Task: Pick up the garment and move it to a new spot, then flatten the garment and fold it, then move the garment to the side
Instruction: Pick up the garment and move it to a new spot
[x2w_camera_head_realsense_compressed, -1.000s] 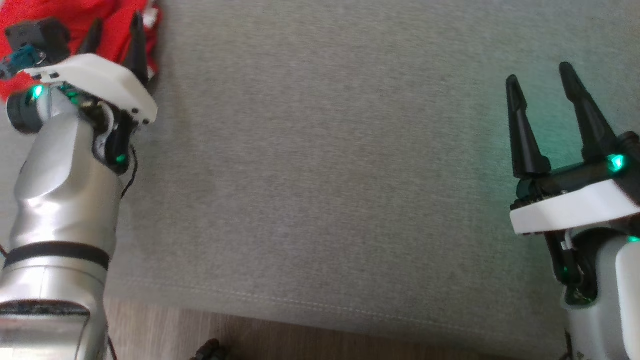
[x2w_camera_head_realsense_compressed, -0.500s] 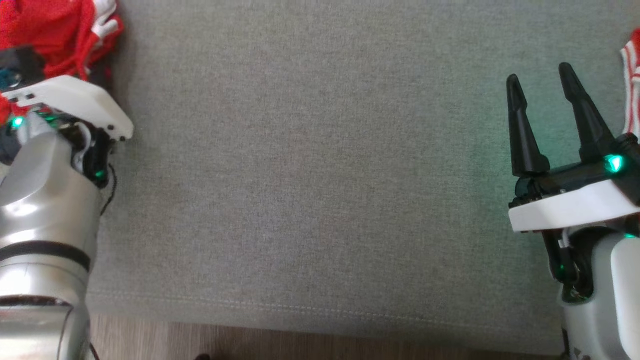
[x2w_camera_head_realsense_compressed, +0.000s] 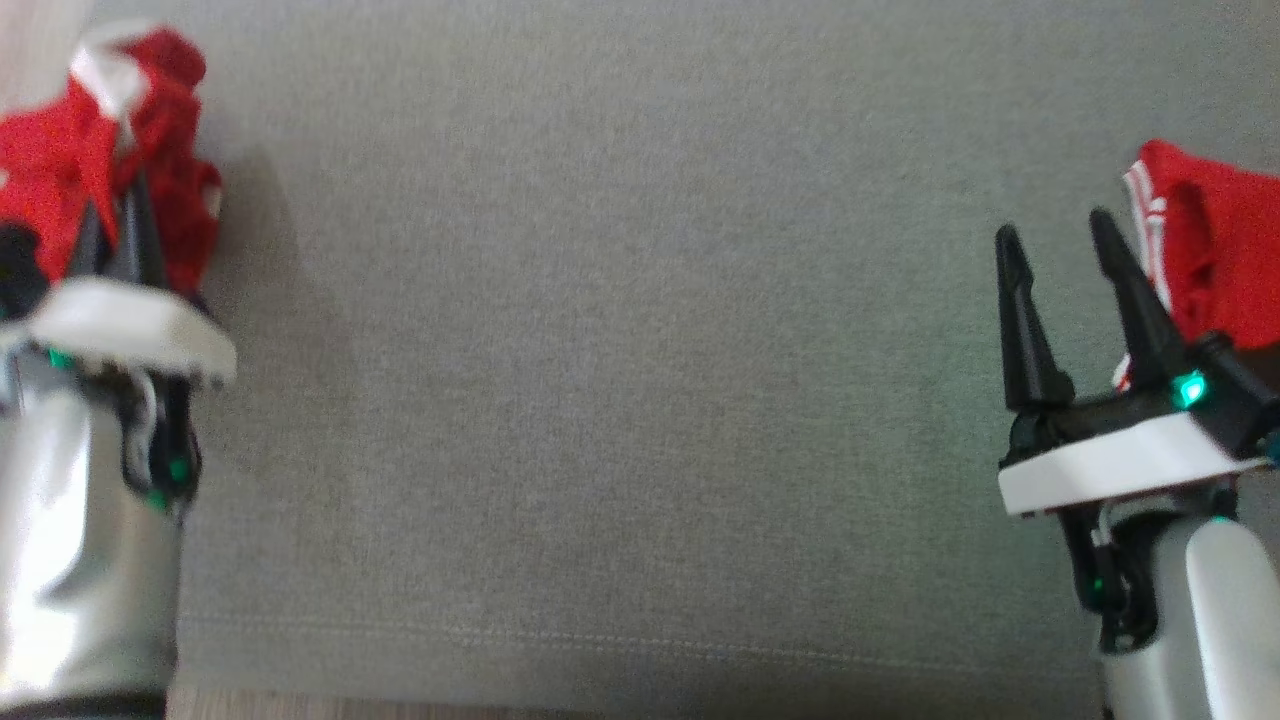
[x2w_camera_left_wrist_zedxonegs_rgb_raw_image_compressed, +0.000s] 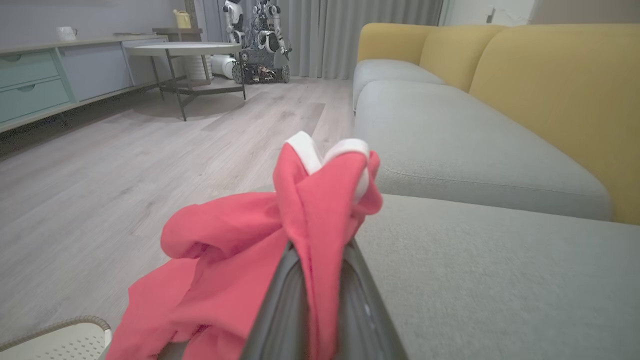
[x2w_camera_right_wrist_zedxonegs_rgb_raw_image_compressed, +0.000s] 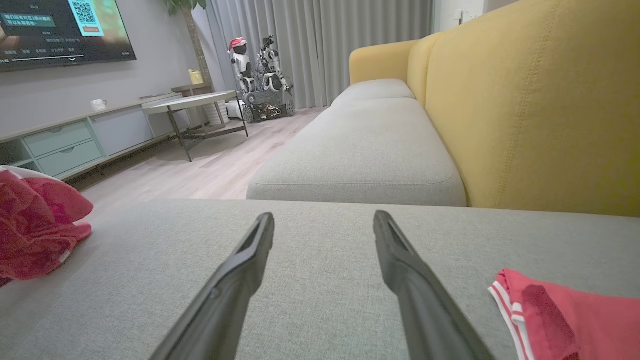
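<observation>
We judge ourselves to be at the very start of the job: the pick-up is under way and everything after it is left to do. Our left gripper (x2w_camera_head_realsense_compressed: 115, 215) is pinched tight on a fold of the red garment (x2w_camera_head_realsense_compressed: 60, 160), with cloth and a bit of white trim standing up past the fingertips in the left wrist view. The garment sits bunched at the far left end of the grey sofa seat (x2w_camera_head_realsense_compressed: 640, 350), close to the edge above the wooden floor (x2w_camera_left_wrist_zedxonegs_rgb_raw_image_compressed: 100, 175). In the right wrist view its lower folds seem to rest on the cushion, so we cannot say it is lifted clear.

Our right gripper (x2w_camera_head_realsense_compressed: 1052, 228) hangs over the right part of the seat with its fingers spread wide and nothing between them. Just beside it lies a second red piece with white stripes (x2w_camera_head_realsense_compressed: 1220, 250), apart from the fingers. Whether it belongs to this task we cannot tell.

The wide middle of the seat lies between the two grippers and looks like the natural new spot. To do, as we read it: carry the garment there, spread it flat, fold it, and shift it aside. Nothing about the crumpled cloth suggests any flattening or folding is done.
</observation>
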